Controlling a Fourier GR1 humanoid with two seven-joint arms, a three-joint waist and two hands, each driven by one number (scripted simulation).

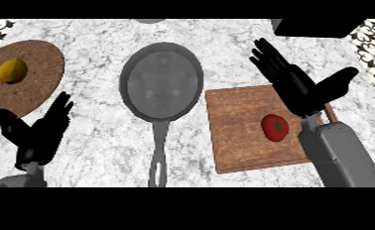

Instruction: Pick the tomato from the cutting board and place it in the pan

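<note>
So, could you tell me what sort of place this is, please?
Most likely a kitchen counter: a marbled stone top carries a grey pan and a wooden cutting board with a tomato on it.

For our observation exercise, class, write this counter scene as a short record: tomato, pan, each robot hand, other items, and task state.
tomato: on the cutting board
pan: left of the board, empty, handle toward the robot
right robot hand: open, by the board's right edge, off the tomato
left robot hand: open, resting lower left
other: yellow fruit on brown plate, far left
task state: tomato not yet picked
</note>
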